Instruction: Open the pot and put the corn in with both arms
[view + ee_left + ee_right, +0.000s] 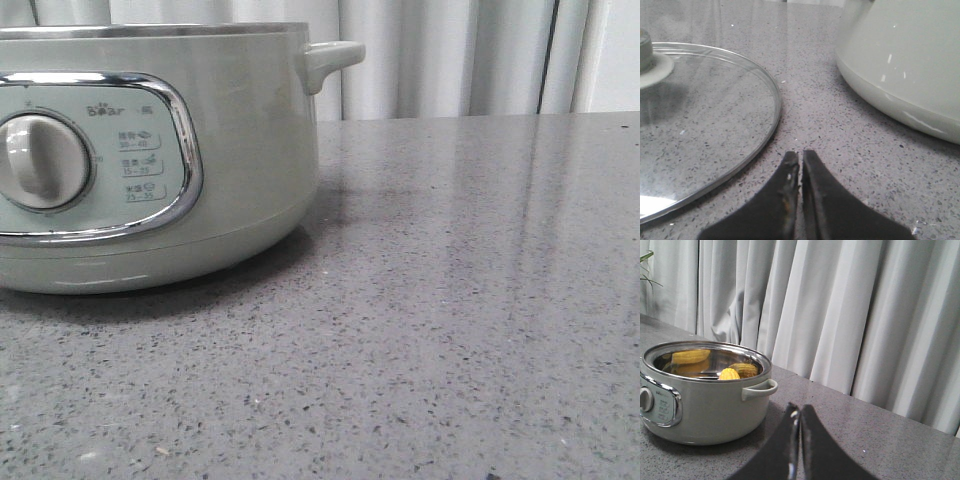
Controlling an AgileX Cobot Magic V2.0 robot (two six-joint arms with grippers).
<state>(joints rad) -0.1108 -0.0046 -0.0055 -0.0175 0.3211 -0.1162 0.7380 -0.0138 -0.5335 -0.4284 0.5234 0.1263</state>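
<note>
Right wrist view: corn (730,373) lies inside the open pot (705,405), left of frame. Glass lid (700,125) rests on the table. Both grippers (801,165) (800,415) pinched together, empty; task looks complete.

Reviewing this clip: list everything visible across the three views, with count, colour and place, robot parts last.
pot: one, pale sage green with steel rim, on the table, lid off.
corn: one yellow cob inside the pot; the other yellow shapes on the steel wall look like reflections.
glass lid: one, clear with metal edge and pale knob, lying flat on the table beside the pot.
table: one, grey speckled stone.
curtain: pale grey, behind the table.
plant leaves: green, at the curtain's edge.
left pincer: black, shut, empty, low over the table between lid and pot.
right pincer: black, shut, empty, away from the pot.
</note>
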